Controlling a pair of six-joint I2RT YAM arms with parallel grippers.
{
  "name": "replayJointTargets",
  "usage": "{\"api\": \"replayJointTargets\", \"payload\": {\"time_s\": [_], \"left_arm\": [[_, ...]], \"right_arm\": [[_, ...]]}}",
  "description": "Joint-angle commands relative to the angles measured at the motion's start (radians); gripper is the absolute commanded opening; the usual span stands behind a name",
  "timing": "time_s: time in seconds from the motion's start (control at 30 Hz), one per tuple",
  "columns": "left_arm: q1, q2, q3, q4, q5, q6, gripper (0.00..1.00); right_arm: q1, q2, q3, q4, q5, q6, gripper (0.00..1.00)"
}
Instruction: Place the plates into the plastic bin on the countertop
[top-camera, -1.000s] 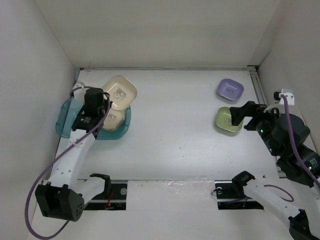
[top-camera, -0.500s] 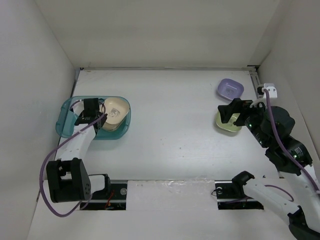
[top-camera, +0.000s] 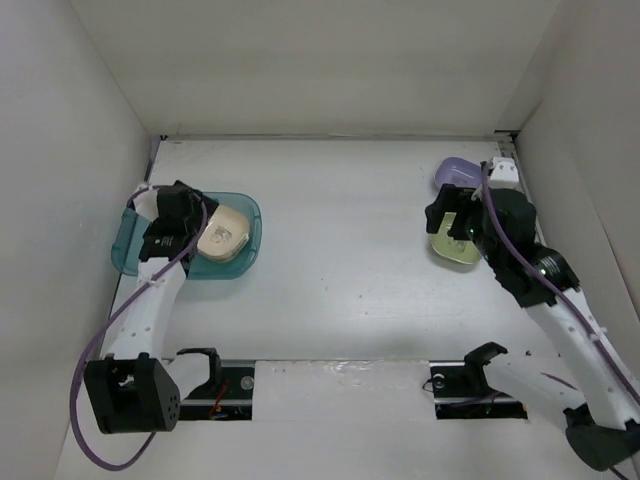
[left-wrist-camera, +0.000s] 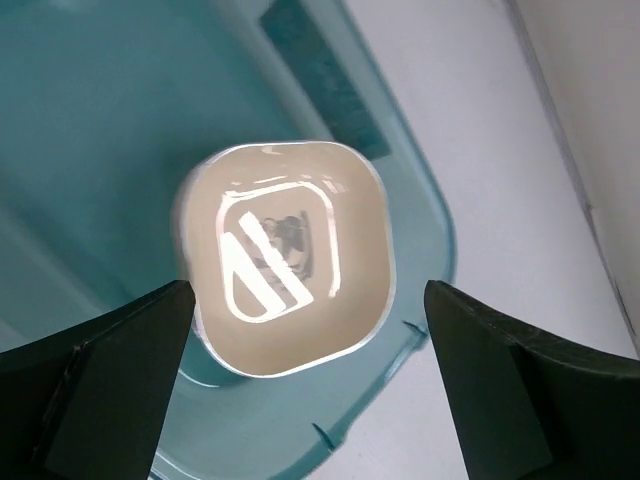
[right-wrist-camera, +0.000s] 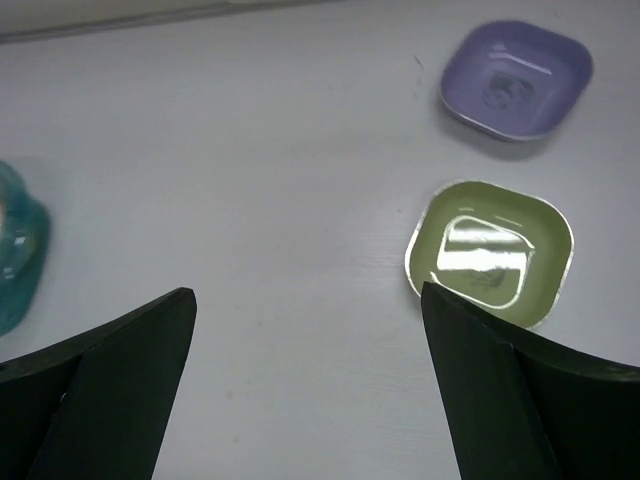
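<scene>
White countertop: teal plastic bin at left side. Left gripper over bin, fingers wide, gripping nothing. Right gripper likewise wide, empty, hovering by green plate. Cream plate inside bin; purple plate just beyond green.

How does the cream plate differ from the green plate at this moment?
Colour: the cream plate is pale beige, the green plate is olive green. Place: the cream plate lies inside the teal plastic bin; the green plate lies on the white countertop, outside the bin. Both are small square dishes with rounded corners, lying open side up.
</scene>
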Motion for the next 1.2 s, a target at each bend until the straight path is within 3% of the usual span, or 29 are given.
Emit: {"api": "replayJointTargets", "payload": {"time_s": [0.0, 0.1, 0.27, 0.3, 0.43, 0.67, 0.9, 0.97, 1.03, 1.07, 1.17], "left_arm": [[-0.082, -0.008, 0.094, 0.053, 0.059, 0.112, 1.0], [-0.21, 0.079, 0.163, 0.09, 0.146, 0.155, 1.0], [-0.45, 0.216, 0.307, 0.09, 0.073, 0.183, 1.0], [-0.528, 0.275, 0.336, 0.081, 0.062, 0.194, 1.0], [-0.645, 0.41, 0.456, 0.055, 0.071, 0.221, 1.0], [-0.67, 0.445, 0.467, 0.106, 0.137, 0.241, 1.0], [-0.67, 0.454, 0.504, 0.086, 0.126, 0.29, 1.0], [-0.67, 0.454, 0.514, 0.086, 0.113, 0.29, 1.0], [-0.66, 0.477, 0.528, 0.074, 0.113, 0.3, 1.0], [-0.66, 0.486, 0.528, 0.073, 0.122, 0.3, 1.0], [-0.66, 0.507, 0.537, 0.083, 0.149, 0.31, 1.0]], "right_arm": [[-0.104, 0.125, -0.047, 0.016, 0.046, 0.051, 1.0], [-0.282, 0.172, -0.126, 0.074, -0.063, 0.066, 1.0], [-0.57, 0.19, -0.259, 0.157, -0.184, 0.087, 1.0], [-0.596, 0.204, -0.273, 0.17, -0.2, 0.087, 1.0], [-0.679, 0.312, -0.305, 0.204, -0.235, 0.077, 1.0], [-0.727, 0.515, -0.317, 0.287, -0.304, 0.056, 0.94], [-0.727, 0.699, -0.265, 0.298, -0.313, 0.056, 0.67], [-0.706, 0.71, -0.265, 0.31, -0.295, 0.047, 0.38], [-0.692, 0.71, -0.265, 0.31, -0.277, 0.047, 0.19], [-0.683, 0.71, -0.265, 0.31, -0.258, 0.047, 0.0], [-0.634, 0.687, -0.265, 0.299, -0.258, 0.038, 0.0]]}}
